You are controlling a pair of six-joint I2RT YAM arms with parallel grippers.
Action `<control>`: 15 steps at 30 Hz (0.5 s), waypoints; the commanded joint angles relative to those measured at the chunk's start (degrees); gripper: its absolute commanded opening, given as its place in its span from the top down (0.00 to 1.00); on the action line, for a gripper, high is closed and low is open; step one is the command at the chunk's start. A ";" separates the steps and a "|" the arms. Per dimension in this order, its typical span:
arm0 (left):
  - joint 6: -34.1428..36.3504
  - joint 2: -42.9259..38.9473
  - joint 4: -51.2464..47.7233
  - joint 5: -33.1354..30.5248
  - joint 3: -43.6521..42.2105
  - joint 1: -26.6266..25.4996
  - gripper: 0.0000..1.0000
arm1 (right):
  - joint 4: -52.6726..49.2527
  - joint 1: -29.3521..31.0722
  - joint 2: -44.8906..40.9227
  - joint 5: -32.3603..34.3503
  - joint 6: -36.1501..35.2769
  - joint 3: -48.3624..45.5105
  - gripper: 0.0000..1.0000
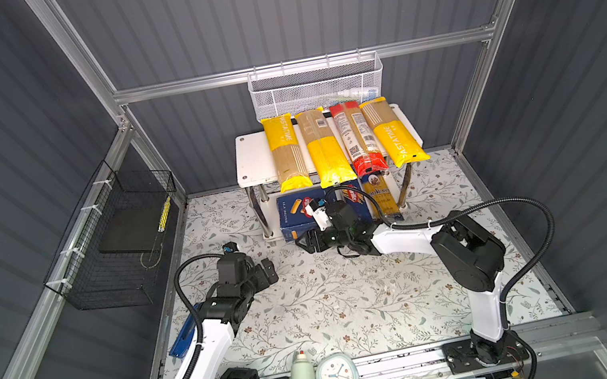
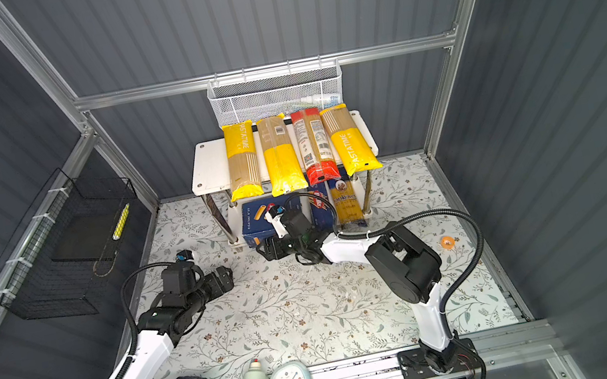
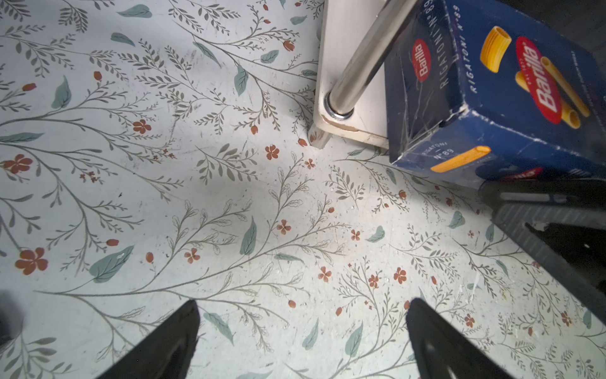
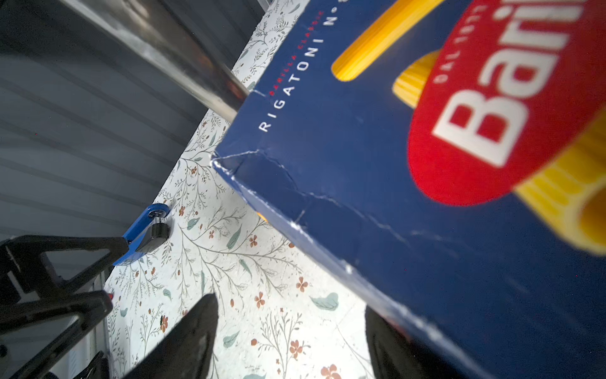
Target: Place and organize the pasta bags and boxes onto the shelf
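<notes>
The shelf (image 1: 252,161) stands at the back. Three yellow bags (image 1: 286,151) and a red bag (image 1: 358,138) lie side by side on its top board. On the lower board sit the wide rigatoni box (image 1: 293,213), a narrow blue box (image 2: 321,208) partly hidden by my right wrist, and the ankara bag (image 1: 380,193). My right gripper (image 4: 292,315) is open at the rigatoni box's (image 4: 360,164) front corner, one finger under its edge, nothing between the fingers. My left gripper (image 3: 303,306) is open over bare floor, left of the box (image 3: 492,98).
A white mesh basket (image 1: 317,87) hangs behind the shelf and a black wire basket (image 1: 112,241) hangs on the left wall. A clock (image 1: 337,376) and a bottle (image 1: 302,374) stand at the front rail. A flat blue object (image 1: 184,336) lies under the left arm.
</notes>
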 commanded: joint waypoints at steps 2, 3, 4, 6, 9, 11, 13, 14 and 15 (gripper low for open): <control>1.35 0.76 1.16 0.18 0.48 0.24 0.01 | 0.28 -1.31 1.51 -0.61 -1.13 3.10 0.28; 1.35 0.89 1.23 0.27 0.49 0.24 0.01 | 0.16 -1.47 1.83 -0.69 -1.13 3.60 0.28; 1.35 1.09 1.25 0.31 0.48 0.24 0.01 | -0.20 -1.50 2.28 -0.76 -1.42 4.30 0.28; 1.33 1.20 1.43 0.21 0.14 0.24 0.01 | -1.16 -1.57 3.27 -1.16 -2.05 5.88 0.28; 1.35 1.26 1.93 -0.26 0.00 0.24 0.01 | -1.69 -1.61 4.50 -1.70 -2.19 7.65 0.28; 1.60 1.45 2.42 -0.73 -0.13 0.24 0.01 | -1.84 -1.65 5.06 -1.72 -2.23 8.45 0.28; 1.93 1.81 3.09 -1.32 -0.17 0.24 0.01 | -2.00 -1.81 5.22 -1.70 -2.28 8.79 0.28; 2.15 2.04 3.72 -1.74 -0.26 0.32 0.01 | -2.10 -1.91 4.90 -1.70 -2.29 8.70 0.28; 2.40 2.31 4.44 -2.32 -0.47 0.33 0.01 | -2.24 -2.00 4.51 -1.68 -2.40 8.38 0.28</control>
